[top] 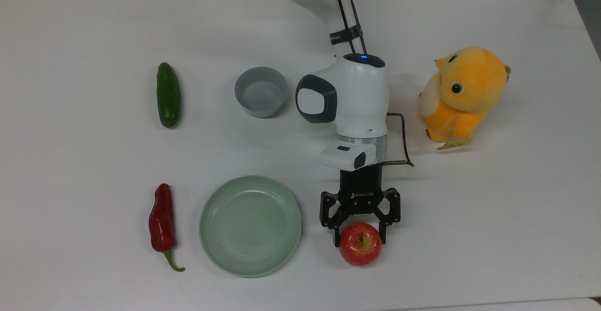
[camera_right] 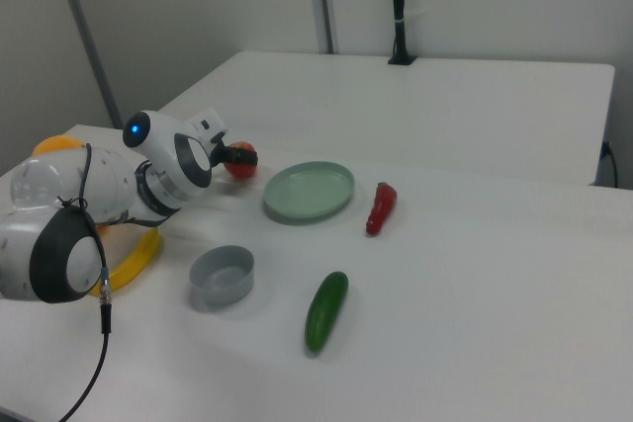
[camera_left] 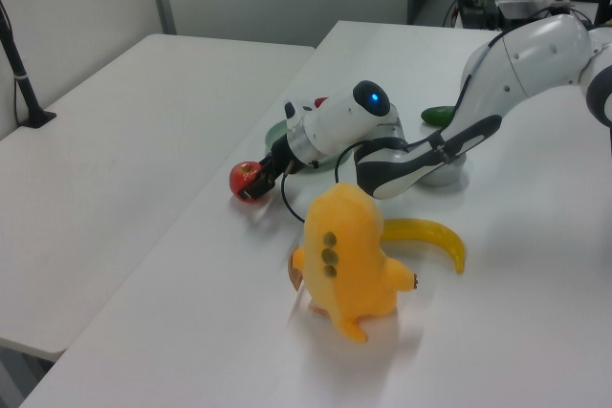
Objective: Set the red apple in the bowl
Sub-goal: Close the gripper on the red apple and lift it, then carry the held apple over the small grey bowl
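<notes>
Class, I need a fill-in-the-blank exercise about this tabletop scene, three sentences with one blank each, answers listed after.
1. The gripper has its open fingers on either side of the round glossy red ____.
2. The small round grey plastic bowl is ____.
3. In the top view, the long dark-red chili pepper lies left of the shallow pale-green ____.

Answers: apple; empty; plate
</notes>
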Tool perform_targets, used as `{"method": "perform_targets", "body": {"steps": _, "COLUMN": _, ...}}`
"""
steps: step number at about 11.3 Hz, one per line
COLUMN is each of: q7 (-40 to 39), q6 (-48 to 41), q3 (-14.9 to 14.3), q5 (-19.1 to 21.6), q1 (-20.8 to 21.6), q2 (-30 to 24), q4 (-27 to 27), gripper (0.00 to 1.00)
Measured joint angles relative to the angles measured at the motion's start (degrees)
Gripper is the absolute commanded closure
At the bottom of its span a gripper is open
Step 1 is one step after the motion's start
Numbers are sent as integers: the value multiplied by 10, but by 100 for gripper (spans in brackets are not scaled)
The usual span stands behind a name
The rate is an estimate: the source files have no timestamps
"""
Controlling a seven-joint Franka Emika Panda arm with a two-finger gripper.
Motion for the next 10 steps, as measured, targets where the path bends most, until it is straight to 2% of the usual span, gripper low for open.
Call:
{"method": "perform_targets", "body": {"steps": 1, "q7": 0, "q6": 0, "q3": -1, "q5": -10, "q1": 1, "q2": 0, "q4": 1, "gripper": 83}}
{"method": "perform_targets", "body": {"steps": 2, "q7": 0, "q6": 0, "q3": -1, "q5": -18, "q1": 1, "q2": 0, "q4": 2, "gripper": 87}}
{"method": "perform_targets", "body": {"steps": 7, "q7": 0, "q6": 0, "q3": -2, "q5": -28, "q1": 3, "q2": -18, "q4": -4, "gripper": 88}}
{"method": "perform_targets", "body": {"steps": 10, "q7": 0, "q6": -15, "q3": -1, "q5": -26, "q1": 4, "q2": -109, "q4": -68, "gripper": 88}}
